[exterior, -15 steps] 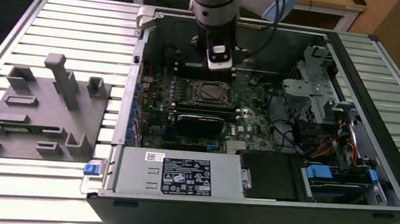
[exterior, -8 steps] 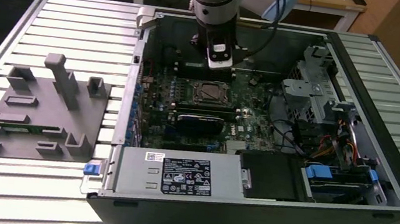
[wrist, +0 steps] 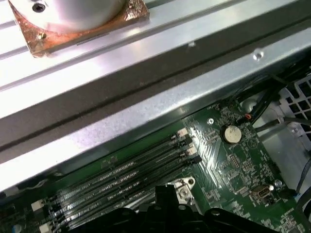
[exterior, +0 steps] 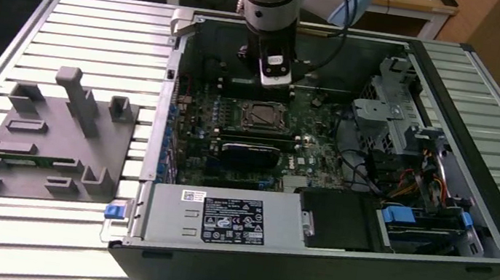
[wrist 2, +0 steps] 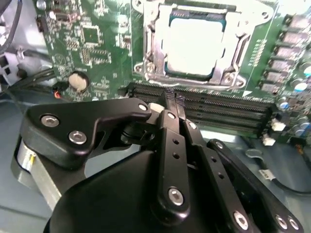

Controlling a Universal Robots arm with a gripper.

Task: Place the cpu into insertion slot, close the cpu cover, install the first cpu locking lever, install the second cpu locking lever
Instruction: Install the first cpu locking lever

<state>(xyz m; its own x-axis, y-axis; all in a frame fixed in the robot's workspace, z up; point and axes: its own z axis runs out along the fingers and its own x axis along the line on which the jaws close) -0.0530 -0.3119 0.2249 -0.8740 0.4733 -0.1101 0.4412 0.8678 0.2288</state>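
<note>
The cpu [wrist 2: 194, 43] shows its silvery-grey top inside the insertion slot [exterior: 261, 116] on the green board. The cpu cover [wrist 2: 229, 29], a silver frame, lies flat around the chip's edges. In the second wrist view my gripper [wrist 2: 173, 98] has its black fingers [wrist 2: 167, 141] pressed together, with nothing between them. It hovers over the long black memory slots [wrist 2: 209, 107], a short way from the socket. In the exterior view the gripper [exterior: 275, 83] hangs just behind the socket, inside the open computer case. Its tips [wrist: 165, 190] sit over the memory slots in the first wrist view.
The case's metal wall [wrist: 146, 111] runs close behind the gripper. A coin battery [wrist: 232, 133] sits on the board. A black card [exterior: 248, 156], the power supply [exterior: 219, 218] and drive bays with cables [exterior: 412, 207] fill the case. A grey fixture [exterior: 54, 134] stands at the exterior view's left.
</note>
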